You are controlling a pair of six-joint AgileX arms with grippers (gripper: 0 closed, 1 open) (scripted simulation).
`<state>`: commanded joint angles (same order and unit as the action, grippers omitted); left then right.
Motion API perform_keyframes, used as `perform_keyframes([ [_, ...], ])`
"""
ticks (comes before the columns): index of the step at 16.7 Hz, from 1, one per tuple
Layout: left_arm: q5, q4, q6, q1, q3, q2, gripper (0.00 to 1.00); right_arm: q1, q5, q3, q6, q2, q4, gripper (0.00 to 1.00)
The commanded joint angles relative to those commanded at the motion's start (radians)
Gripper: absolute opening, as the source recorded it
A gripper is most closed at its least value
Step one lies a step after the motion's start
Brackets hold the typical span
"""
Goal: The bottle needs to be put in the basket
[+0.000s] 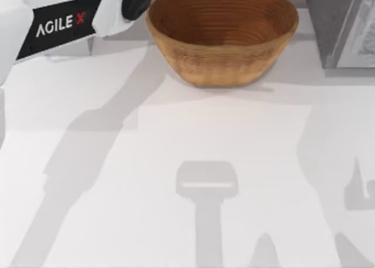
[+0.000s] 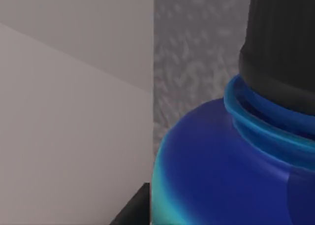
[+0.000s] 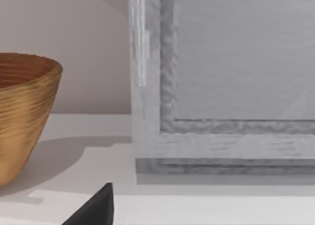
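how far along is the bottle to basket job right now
Looks done: the bottle is off the table, close up in the left wrist view, so probably gripped. In hand: the left arm reaches over the far rim of the basket, and a cyan sliver shows at the top view's upper edge above it. Left: lower and release; the basket's visible inside holds nothing yet. The right arm is idle.

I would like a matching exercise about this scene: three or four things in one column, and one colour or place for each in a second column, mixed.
Things:
1. basket
2. bottle cap
3. bottle shoulder
4. left arm

Descriptions:
A. black
B. dark blue
C. brown, woven
D. white, at the top view's upper left, reaching toward the basket's far rim

Pairs: 1-C, 2-A, 3-B, 4-D
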<state>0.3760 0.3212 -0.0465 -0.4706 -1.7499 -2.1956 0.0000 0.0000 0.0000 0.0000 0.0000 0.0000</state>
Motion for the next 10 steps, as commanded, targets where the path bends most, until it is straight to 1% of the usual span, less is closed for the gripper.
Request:
perform_keyframes([
  [2,0.000,0.000,0.000,0.000,0.000,0.000,0.00,0.000,0.000,0.000,0.000,0.000,0.000,1.00],
  [10,0.000,0.000,0.000,0.000,0.000,0.000,0.60,0.000,0.000,0.000,0.000,0.000,0.000,1.00],
])
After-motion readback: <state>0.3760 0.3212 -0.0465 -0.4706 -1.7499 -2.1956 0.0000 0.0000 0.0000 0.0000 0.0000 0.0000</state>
